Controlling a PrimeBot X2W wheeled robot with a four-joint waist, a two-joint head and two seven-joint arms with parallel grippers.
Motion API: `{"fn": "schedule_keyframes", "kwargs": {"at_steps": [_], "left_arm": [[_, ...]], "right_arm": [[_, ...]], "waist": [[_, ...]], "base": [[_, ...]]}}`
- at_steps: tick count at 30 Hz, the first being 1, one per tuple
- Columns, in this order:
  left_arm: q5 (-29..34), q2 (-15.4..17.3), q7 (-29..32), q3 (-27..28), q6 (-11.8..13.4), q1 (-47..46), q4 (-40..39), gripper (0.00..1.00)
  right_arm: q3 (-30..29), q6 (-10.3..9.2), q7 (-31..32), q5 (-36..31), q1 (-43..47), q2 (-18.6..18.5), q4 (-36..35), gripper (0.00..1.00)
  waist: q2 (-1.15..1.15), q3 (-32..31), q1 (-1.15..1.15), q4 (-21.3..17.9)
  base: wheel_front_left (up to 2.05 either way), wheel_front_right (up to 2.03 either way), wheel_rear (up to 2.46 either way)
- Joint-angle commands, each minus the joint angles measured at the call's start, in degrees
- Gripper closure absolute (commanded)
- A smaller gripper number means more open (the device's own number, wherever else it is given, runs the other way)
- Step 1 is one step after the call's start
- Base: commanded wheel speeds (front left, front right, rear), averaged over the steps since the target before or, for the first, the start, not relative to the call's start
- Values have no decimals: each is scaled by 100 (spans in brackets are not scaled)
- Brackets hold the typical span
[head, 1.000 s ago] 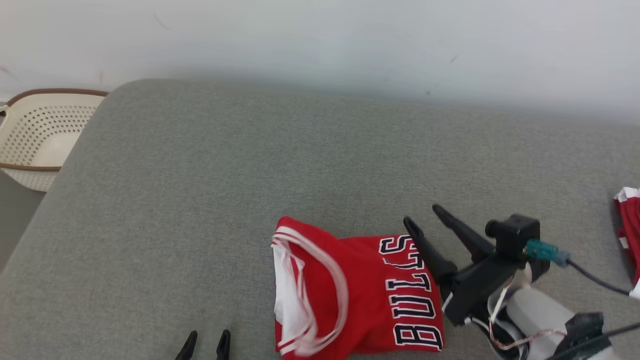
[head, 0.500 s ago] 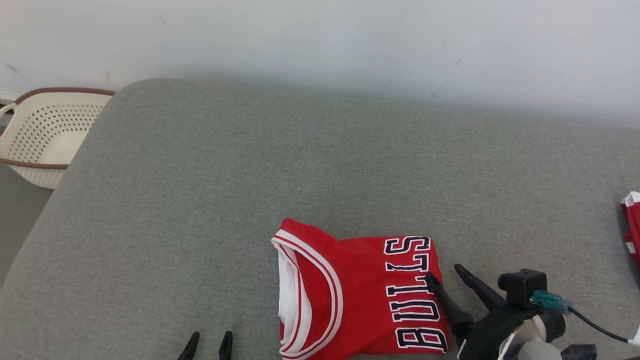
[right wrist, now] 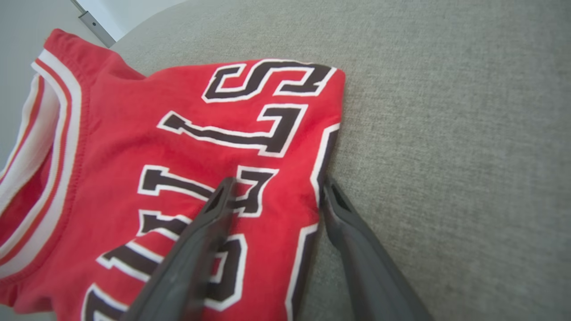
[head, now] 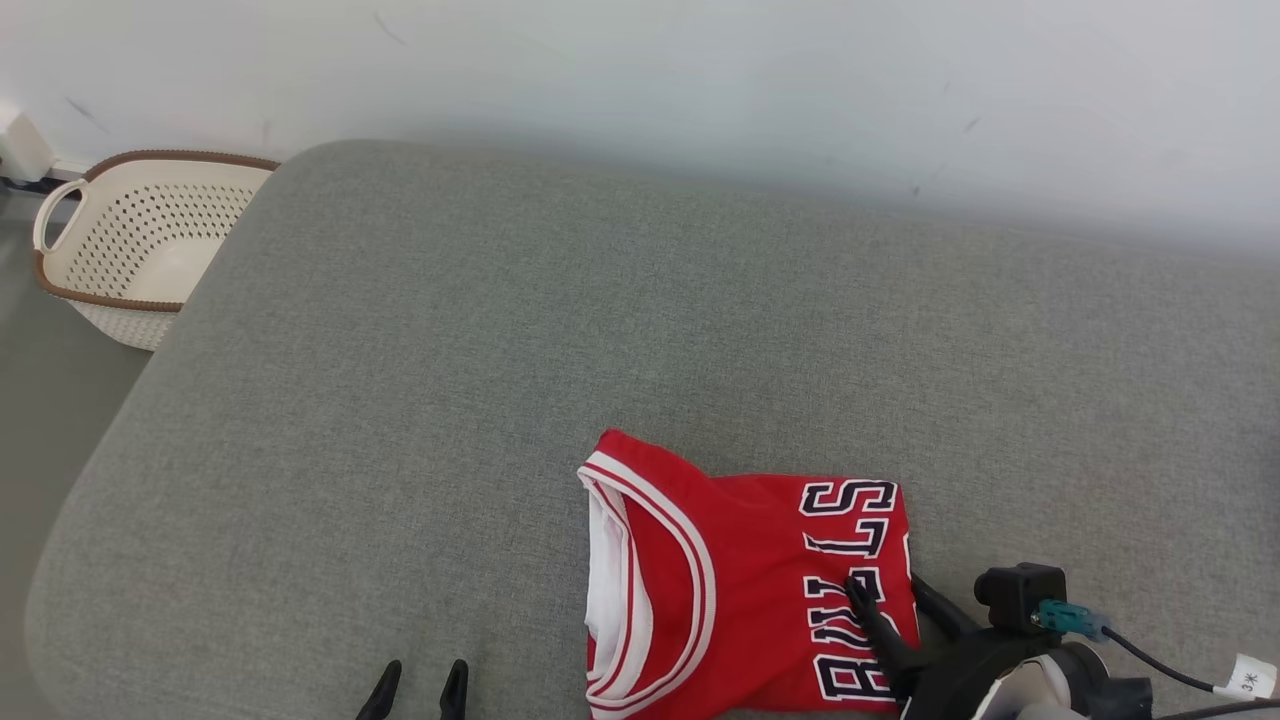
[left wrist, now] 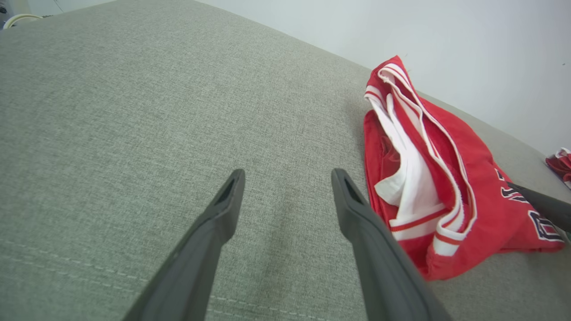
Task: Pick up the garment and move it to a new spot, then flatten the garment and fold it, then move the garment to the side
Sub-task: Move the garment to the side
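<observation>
Angled in low from the near right: right pincer (right wrist: 277,183), fingers apart, straddling the lettered edge of the garment (head: 740,580), one on the cloth, one beside it. Left pincer (left wrist: 285,174) apart too, over grey cushion (head: 500,350). Folded, red, white-trimmed, near the front edge.

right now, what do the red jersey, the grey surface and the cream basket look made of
Red folded jersey: soft matte knit, maybe polyester; ribbed trim, limp folds.
Grey cushioned surface: matte woven upholstery cloth; weave shows.
Cream perforated basket: probably smooth moulded plastic; regular round holes.
</observation>
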Motion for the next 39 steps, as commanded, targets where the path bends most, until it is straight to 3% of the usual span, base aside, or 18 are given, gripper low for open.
{"fn": "schedule_keyframes", "kwargs": {"at_steps": [1, 2, 11, 27, 39], "left_arm": [[75, 3, -21, 7, 2, 40, -13, 0], [83, 4, -21, 6, 2, 33, -18, 0], [276, 4, -21, 17, 2, 10, -86, 0], [707, 5, -21, 430, 2, -176, -257, 0], [881, 3, -21, 596, 2, -347, -226, 0]], "right_arm": [[94, 0, 38, 57, 33, 67, 92, 85], [142, 0, 37, 107, -3, 81, 123, 100], [-335, 0, 13, -263, -208, 1, -37, 100], [-993, 0, 13, -700, -35, 139, -187, 100], [-1059, 0, 12, -736, -74, 295, -258, 100]], "waist": [[0, 4, 1, 10], [0, -1, 1, 14], [0, -191, 1, -320], [0, -162, 1, -2217], [0, 3, 1, -3201]], "base": [[0, 0, 0], [0, 0, 0], [0, 0, 0], [0, 0, 0], [0, 0, 0]]}}
